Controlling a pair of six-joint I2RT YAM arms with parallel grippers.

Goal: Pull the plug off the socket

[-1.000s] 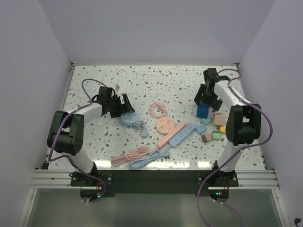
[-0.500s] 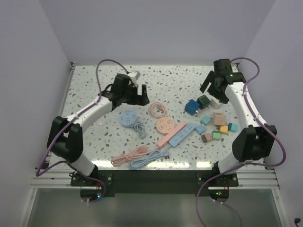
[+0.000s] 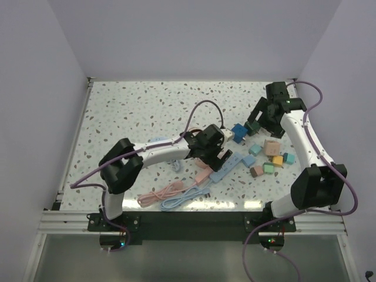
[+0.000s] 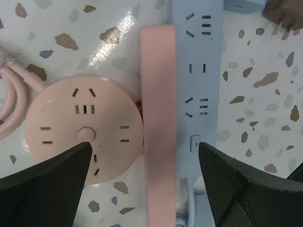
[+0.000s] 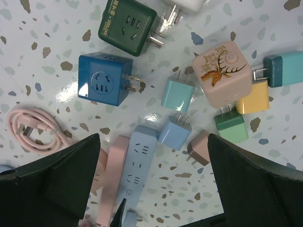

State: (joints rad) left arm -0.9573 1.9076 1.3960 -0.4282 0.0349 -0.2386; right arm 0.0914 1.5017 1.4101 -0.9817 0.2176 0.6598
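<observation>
Blue power strip [image 4: 196,71]: flat on the table [image 3: 117,106], right of centre, long side against the pink power strip [image 4: 158,118]; light-blue plug [image 5: 174,131] just beside its far end, prongs turned away; round pink socket [image 4: 83,127] just beside the pink strip; left gripper [image 4: 144,156] above both strips, jaws spread wide, holding nothing; right gripper [image 5: 151,142] above the loose plugs, jaws likewise wide, empty.

The blue power strip [image 3: 228,166] is seen lying slantwise near the middle of the speckled tabletop [image 3: 129,111]. A pink strip [image 3: 204,173] is pressed along its left side. The left claw [image 3: 216,151] is held over the strip's upper left. Beyond its far end a blue cube adapter [image 3: 238,130] is set, and further right the right claw [image 3: 264,120] is poised. Small coloured plugs [image 3: 271,157] are scattered to the strip's right, and coiled cables [image 3: 176,194] are laid at its near end.
</observation>
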